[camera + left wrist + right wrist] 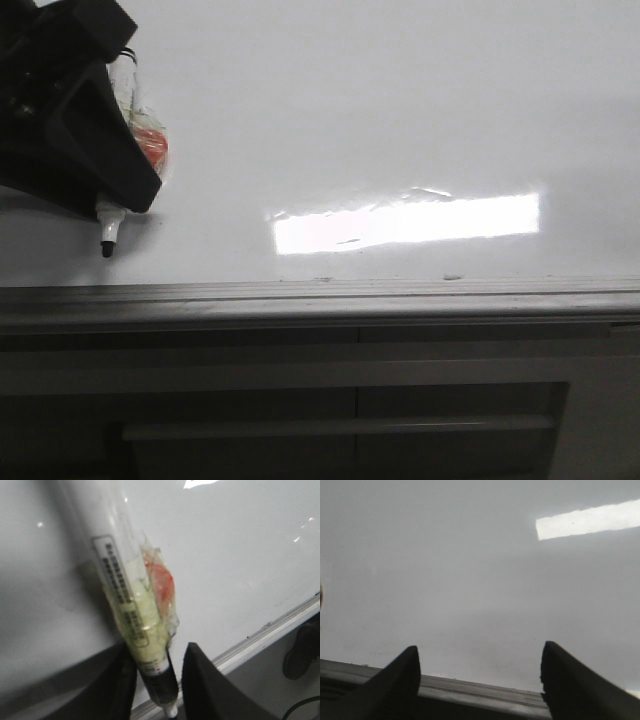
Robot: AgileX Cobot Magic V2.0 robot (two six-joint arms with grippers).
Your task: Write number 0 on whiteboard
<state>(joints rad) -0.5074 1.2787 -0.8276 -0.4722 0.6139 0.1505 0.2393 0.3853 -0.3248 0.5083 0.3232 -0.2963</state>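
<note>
Down at the left gripper point(105, 205), the two dark fingers are pinched onto a single marker point(108, 235), which shows best in the left wrist view: the clear barrel with its printed label point(122, 605) runs between the fingers point(200, 680), with crinkled plastic wrap and an orange patch point(161, 582) taped to its side. In the front view the marker's long axis runs nearly vertical, tip at six o'clock, and the black nib hangs just over the whiteboard point(400, 100). Whether the nib actually touches the surface I cannot tell; a faint shadow lies close beneath it.

From the nib, the open writing area spreads toward three o'clock and twelve o'clock, while the grey edge strip point(320, 295) lies just past six o'clock. The coming stroke, in my judgement, should curve away from that strip, toward the board's interior, to leave room for a full oval.

No stroke of the number 0 shows anywhere; only a bright rectangular reflection point(410, 222) and a few small specks near the strip mark the white surface.

The right gripper point(480, 680) appears only in its own wrist view, fingers spread wide and empty above the board near the edge strip. The left arm is the nearer one, since it carries the pen.

Count: one marker, one whiteboard, two grippers, zero drawn marks.
</note>
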